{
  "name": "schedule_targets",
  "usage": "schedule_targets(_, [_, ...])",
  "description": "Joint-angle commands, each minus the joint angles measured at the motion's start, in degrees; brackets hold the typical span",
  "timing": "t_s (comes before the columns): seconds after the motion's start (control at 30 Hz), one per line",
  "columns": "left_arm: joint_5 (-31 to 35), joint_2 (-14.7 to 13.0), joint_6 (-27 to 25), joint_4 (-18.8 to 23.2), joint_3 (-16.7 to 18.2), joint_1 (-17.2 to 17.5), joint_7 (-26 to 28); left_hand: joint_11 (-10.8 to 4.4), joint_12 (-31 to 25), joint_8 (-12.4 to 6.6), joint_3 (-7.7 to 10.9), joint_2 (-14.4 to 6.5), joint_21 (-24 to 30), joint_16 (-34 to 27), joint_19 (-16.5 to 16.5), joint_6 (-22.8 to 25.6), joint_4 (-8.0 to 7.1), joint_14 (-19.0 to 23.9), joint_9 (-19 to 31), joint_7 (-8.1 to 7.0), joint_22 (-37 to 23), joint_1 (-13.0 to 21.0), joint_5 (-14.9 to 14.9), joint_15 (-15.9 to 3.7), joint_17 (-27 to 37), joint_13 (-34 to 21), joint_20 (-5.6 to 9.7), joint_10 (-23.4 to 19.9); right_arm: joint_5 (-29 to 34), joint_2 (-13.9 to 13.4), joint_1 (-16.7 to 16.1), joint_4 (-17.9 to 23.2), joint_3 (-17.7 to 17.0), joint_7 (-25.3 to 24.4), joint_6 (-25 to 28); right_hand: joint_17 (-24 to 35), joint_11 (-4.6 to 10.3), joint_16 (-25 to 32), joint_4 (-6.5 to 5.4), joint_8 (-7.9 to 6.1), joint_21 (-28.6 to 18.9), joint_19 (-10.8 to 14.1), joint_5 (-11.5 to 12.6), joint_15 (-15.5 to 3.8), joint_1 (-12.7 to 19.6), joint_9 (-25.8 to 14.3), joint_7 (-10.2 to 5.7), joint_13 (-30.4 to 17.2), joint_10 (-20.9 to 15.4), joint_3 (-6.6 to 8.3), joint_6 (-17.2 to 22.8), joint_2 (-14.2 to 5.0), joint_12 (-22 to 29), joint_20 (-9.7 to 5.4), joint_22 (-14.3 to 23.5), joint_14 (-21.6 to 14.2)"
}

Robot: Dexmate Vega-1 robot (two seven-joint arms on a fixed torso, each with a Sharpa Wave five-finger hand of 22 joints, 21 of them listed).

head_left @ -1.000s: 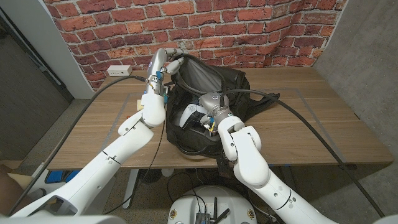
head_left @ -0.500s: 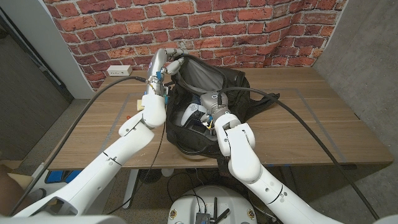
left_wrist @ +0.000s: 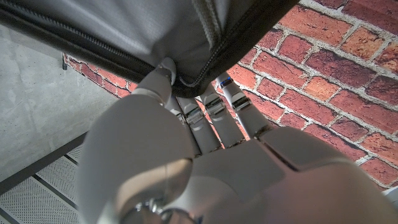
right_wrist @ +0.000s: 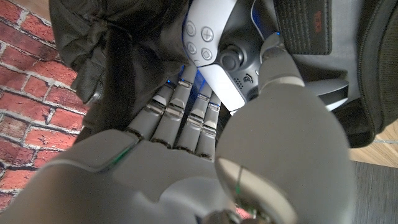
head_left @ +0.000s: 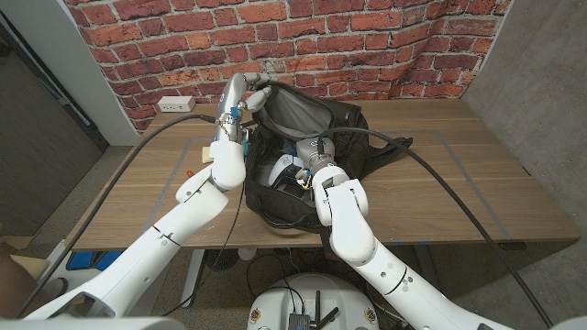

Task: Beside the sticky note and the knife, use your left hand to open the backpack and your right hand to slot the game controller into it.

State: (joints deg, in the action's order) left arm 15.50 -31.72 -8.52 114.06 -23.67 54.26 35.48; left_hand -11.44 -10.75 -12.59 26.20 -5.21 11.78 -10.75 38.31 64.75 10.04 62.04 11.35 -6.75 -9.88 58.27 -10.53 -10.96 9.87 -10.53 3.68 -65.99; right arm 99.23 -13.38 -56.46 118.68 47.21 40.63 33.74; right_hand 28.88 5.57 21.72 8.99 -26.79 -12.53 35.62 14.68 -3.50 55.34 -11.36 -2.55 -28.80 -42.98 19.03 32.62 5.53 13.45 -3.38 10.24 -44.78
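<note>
My right hand (right_wrist: 205, 134) grips the game controller (right_wrist: 214, 56), which sits low inside the mouth of the backpack (head_left: 353, 128) on the worktop (head_left: 459, 174). My left hand (head_left: 240, 92) holds the bag's upper rim lifted, keeping it open. I judge the opening done and the slotting nearly done; letting go and withdrawing remain.

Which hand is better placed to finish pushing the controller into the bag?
Right. The right hand grips the game controller inside the backpack; the left hand holds its rim up.
</note>
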Motion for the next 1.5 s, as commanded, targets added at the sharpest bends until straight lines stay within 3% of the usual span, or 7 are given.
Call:
schedule_targets(0.03, [-0.12,0.03,0.34,0.21,0.29,0.51,0.38,-0.13,-0.31,0.21,0.24,-0.09,-0.06,0.22,0.80,0.23,0.00,0.40,0.06,0.23,-0.18,-0.55,-0.33,-2.81,0.15,-0.22,7.88,-0.47,1.98,1.67,1.32,-2.61,0.90,2.20,1.38,-0.06,4.51,-0.86,-0.31,0.65,-0.06,-0.12,0.34,-9.28,3.89,-0.15,-2.75,0.09,-3.32,0.07,1.51,-9.62,-0.84,-6.56,0.19,-0.23])
schedule_targets(0.63, [-0.51,0.17,0.33,0.21,0.82,1.05,0.76,-0.12,-0.34,0.26,0.33,-0.13,-0.12,0.24,0.78,0.18,-0.04,0.39,0.07,0.13,-0.16,-0.62,-0.34,-2.81,0.14,-0.22,7.88,-0.54,3.46,2.92,1.71,-3.00,1.33,2.77,2.20,0.02,3.16,-3.29,-0.50,3.69,0.29,-1.19,-0.03,-8.52,1.38,-0.08,-2.19,0.97,1.96,-1.67,-3.40,-7.75,-2.76,-4.31,0.18,5.50])
schedule_targets(0.97, [-0.68,0.25,0.48,-0.23,0.79,0.77,0.69,-0.11,-0.36,0.25,0.38,-0.12,-0.14,0.20,0.78,0.22,-0.01,0.48,0.08,0.10,-0.16,-0.60,-0.34,-2.84,0.16,-0.22,7.88,-0.58,3.13,3.36,1.68,-2.19,1.16,4.49,1.56,0.64,2.11,-4.47,-0.83,5.88,0.62,-2.29,-1.06,-7.87,-0.80,-0.10,-1.25,1.69,7.21,-3.55,-6.56,-6.61,-3.32,-2.54,0.14,10.19])
schedule_targets(1.27, [-1.08,0.38,0.86,-1.05,0.60,0.25,0.47,-0.13,-0.30,0.27,0.43,-0.14,-0.16,0.22,0.79,0.19,-0.03,0.48,0.08,0.22,-0.16,-0.63,-0.35,-2.81,0.15,-0.22,7.87,-0.44,2.66,3.92,2.09,-1.90,0.68,7.62,1.08,0.86,0.28,-6.04,-0.93,8.66,1.03,-4.20,-2.23,-5.11,-2.67,-0.16,-0.24,2.49,13.84,-4.92,-10.91,-6.08,-3.53,-0.03,0.14,15.49])
schedule_targets(1.5, [-1.24,0.43,0.71,-1.50,0.48,-0.23,0.30,-0.13,-0.31,0.28,0.46,-0.14,-0.17,0.23,0.80,0.15,-0.04,0.47,0.09,0.23,-0.16,-0.66,-0.35,-2.81,0.15,-0.22,7.86,-0.44,2.19,4.25,2.67,-1.94,0.58,9.72,0.78,0.61,-2.11,-8.05,-1.05,11.76,1.39,-6.84,-2.98,-1.09,-4.33,-0.17,1.31,3.38,19.41,-5.77,-15.89,-5.84,-3.36,2.42,0.17,21.11])
